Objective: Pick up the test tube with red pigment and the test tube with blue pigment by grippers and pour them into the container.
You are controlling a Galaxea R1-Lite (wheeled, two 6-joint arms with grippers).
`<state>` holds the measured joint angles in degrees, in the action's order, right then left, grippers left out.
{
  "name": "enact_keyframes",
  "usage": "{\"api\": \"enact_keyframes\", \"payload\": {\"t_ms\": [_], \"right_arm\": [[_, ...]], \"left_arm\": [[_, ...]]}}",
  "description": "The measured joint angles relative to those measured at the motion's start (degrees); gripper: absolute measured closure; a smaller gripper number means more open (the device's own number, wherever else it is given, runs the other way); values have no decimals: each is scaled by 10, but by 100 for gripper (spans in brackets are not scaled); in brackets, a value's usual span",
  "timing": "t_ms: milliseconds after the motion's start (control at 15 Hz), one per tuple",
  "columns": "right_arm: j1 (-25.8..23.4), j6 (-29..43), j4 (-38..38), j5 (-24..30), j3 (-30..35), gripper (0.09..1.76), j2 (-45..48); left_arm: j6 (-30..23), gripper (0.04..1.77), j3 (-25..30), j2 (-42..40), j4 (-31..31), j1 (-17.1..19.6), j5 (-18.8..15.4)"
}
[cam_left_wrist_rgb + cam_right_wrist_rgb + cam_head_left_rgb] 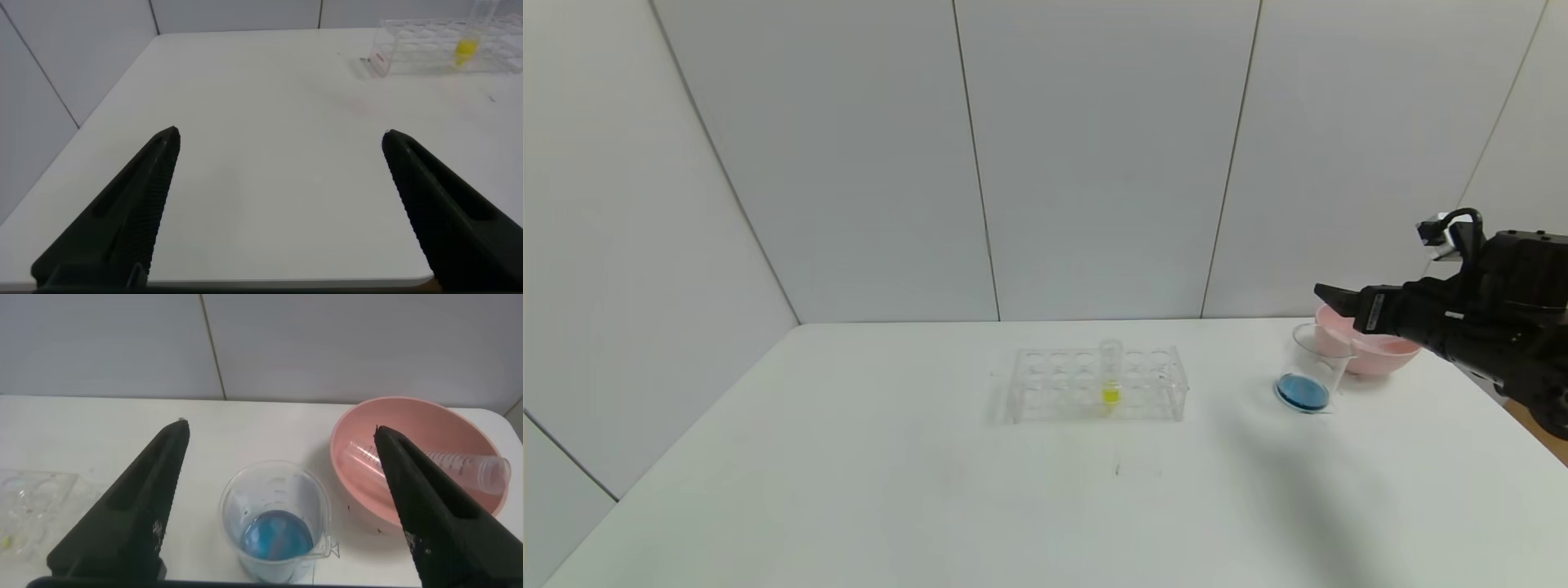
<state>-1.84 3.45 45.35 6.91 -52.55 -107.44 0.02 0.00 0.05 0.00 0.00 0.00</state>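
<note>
The container, a clear beaker with a pouring lip, stands on the table at the right and holds blue liquid; it also shows in the right wrist view. My right gripper hovers above and just behind it, open and empty. My left gripper is open and empty over the table's near left part, out of the head view. No tube with red or blue liquid is in view. A clear empty tube lies in the pink bowl.
A clear tube rack stands mid-table with one tube of yellow liquid; it also shows in the left wrist view. The pink bowl sits right behind the beaker. Grey wall panels close the back and left.
</note>
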Motion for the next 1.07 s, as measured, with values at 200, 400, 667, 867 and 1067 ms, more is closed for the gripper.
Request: {"api": "enact_keyframes", "payload": {"t_ms": [200,400,667,867,1067], "right_arm": [[13,0,5,1,68,20,87],[17,0,5,3,131,18,193],[27,0,-9,5,193,17,361],[37,-1,-75,3,214,16,498],[35,-3,-166,0,218,15,644]], "left_arm": [[0,5,0,0,0,0,0],[0,5,0,0,0,0,0],[0,5,0,0,0,0,0],[0,5,0,0,0,0,0],[0,5,0,0,0,0,0]]}}
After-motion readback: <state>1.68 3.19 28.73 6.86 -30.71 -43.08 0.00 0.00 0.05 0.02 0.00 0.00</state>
